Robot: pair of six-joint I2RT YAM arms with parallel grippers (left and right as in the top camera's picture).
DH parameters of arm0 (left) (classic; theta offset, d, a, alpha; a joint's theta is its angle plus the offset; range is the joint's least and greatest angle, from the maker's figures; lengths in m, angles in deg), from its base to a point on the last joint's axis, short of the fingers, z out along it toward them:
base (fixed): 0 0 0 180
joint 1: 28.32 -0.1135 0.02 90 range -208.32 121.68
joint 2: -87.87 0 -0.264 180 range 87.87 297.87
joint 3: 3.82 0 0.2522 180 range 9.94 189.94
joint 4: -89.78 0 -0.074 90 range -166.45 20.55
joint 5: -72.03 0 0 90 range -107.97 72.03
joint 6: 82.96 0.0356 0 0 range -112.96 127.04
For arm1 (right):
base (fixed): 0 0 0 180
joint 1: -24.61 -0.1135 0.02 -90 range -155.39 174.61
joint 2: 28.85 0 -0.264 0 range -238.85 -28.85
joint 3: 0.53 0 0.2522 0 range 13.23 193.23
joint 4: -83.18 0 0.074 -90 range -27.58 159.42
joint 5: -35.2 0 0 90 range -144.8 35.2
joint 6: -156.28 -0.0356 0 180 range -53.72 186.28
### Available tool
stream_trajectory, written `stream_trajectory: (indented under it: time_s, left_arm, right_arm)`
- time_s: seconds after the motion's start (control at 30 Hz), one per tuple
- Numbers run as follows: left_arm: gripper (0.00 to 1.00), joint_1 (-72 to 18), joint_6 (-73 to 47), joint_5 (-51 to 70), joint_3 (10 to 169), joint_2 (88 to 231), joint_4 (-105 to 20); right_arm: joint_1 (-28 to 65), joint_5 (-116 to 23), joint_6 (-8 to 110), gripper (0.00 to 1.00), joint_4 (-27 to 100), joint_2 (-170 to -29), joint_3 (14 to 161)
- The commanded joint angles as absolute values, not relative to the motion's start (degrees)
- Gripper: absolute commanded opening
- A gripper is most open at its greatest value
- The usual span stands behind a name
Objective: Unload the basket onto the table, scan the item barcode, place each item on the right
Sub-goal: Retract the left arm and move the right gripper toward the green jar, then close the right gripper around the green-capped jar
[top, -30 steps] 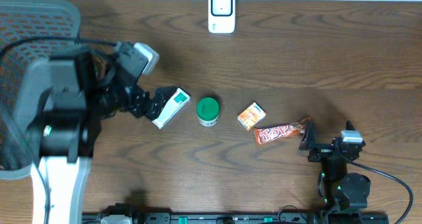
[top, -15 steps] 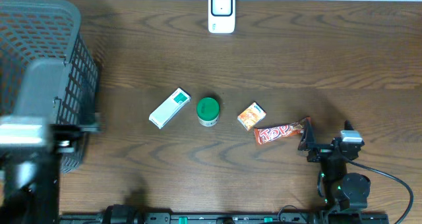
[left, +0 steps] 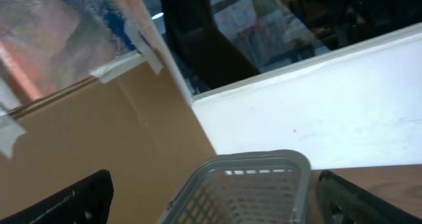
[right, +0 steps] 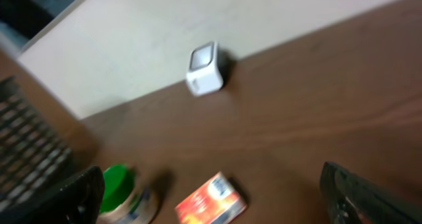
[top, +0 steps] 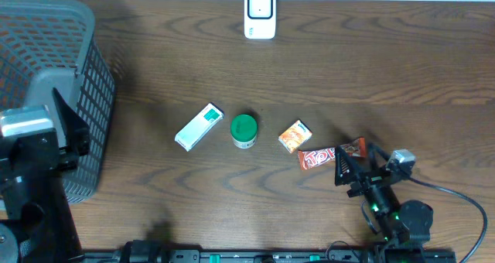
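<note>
The dark wooden tabletop (top: 402, 70) carries everything. A grey basket (top: 46, 70) fills its 9 o'clock edge. The left gripper (left: 214, 191) hangs by that basket, jaws spread wide with nothing between them, well apart from the goods.

The right gripper (top: 346, 169), at about 5 o'clock on the tabletop, is also wide open and holds nothing. It sits over the right end of the candy bar (top: 319, 157); I cannot tell whether it touches. The white scanner (top: 260, 14) stands at 12 o'clock on the far edge, toward 11 o'clock from this gripper.

The candy bar, being nearest, is probably the item to scan, and the right arm is plainly the closer one. The bar's long axis runs roughly 9 to 3 o'clock, its right end tipped slightly toward 2. The jaws would likely have to close across its narrow width. A small orange box (top: 295, 136) lies just beyond the bar at 10 o'clock.
</note>
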State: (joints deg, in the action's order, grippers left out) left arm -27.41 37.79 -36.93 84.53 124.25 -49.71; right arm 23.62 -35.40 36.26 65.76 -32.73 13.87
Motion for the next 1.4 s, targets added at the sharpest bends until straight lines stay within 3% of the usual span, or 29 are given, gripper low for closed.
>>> stream_trajectory:
  time_s: [0.0,0.2,0.4,0.63,0.97,1.2,1.37]
  left_arm:
    - [0.97,-27.65,39.34,-39.27,84.59,124.38,-49.89]
    - [0.97,-29.64,39.42,-33.94,81.12,123.81,-49.78]
    - [0.97,-38.47,39.38,-25.90,71.68,116.32,-49.89]
    - [0.97,-35.63,38.33,-17.55,66.01,111.55,-50.70]
    - [0.98,-33.11,38.55,-17.70,65.36,106.46,-52.44]
    - [0.98,-30.32,39.75,-21.66,64.57,98.63,-53.49]
    - [0.98,-29.84,42.20,-21.63,64.59,98.35,-57.71]
  right_arm:
    - [23.75,-28.40,30.31,0.99,62.68,-36.57,16.32]
    - [23.75,-27.99,34.49,0.99,54.40,-47.26,28.41]
    - [22.85,-33.15,37.68,0.99,40.45,-62.30,43.92]
    - [11.07,-42.50,41.11,0.99,32.06,-80.53,60.54]
    - [-12.56,-53.58,47.01,0.99,34.53,-100.90,73.17]
    - [-17.96,-39.62,45.04,0.99,38.59,-111.32,73.13]
    - [-17.98,-36.01,35.54,0.99,40.17,-115.17,75.88]
